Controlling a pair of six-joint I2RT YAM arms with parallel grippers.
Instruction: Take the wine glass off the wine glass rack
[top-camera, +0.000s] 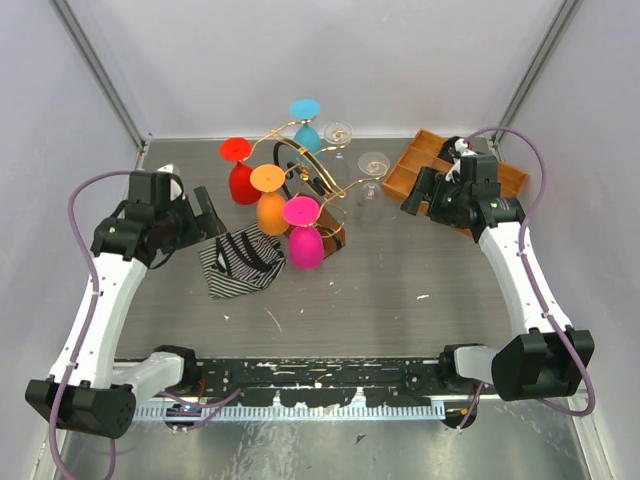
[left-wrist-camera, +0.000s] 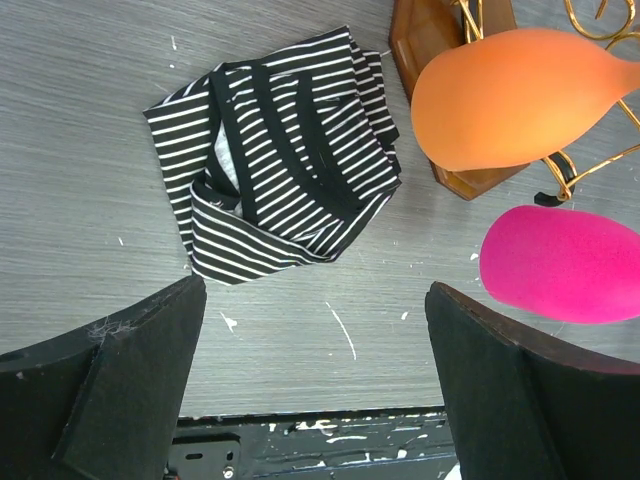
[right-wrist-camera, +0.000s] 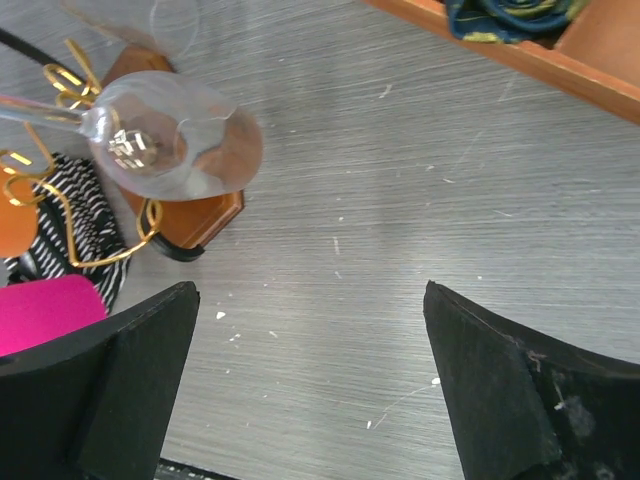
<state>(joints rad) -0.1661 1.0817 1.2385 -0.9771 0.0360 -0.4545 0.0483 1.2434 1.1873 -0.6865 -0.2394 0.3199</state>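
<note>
Grey wood-grain table (top-camera: 400, 290) is being walled in by pale panels on three sides, and everything is being carried on it.

Two arms are being counted. The left arm (top-camera: 100, 290) is being held at the left, its left gripper (left-wrist-camera: 315, 300) being kept wide apart and empty above a striped cloth (top-camera: 240, 262). The right arm (top-camera: 520, 270) is being held at the right, its right gripper (right-wrist-camera: 310, 300) likewise being kept wide and empty over bare table, near the rack's right side.

One wine glass rack (top-camera: 335, 228) is being shown mid-table, between the two grippers. One orange-brown tray (top-camera: 415, 160) is being partly hidden behind the right arm. One cloth is being counted.

Six glasses are being hung on the rack: a red glass (top-camera: 245, 185), a teal glass (top-camera: 308, 137), an orange glass (top-camera: 272, 212), a pink glass (top-camera: 306, 247), and two clear ones, the nearer clear glass (right-wrist-camera: 170, 135) being framed in the right wrist view and the farther clear glass (top-camera: 338, 132) being hung behind it.

The approach is judged to be the step in hand, since nothing is being gripped. Next, one gripper is probably being called on to close in on a bowl or stem, then to slide the glass out along its wire arm without the neighbours being knocked.
</note>
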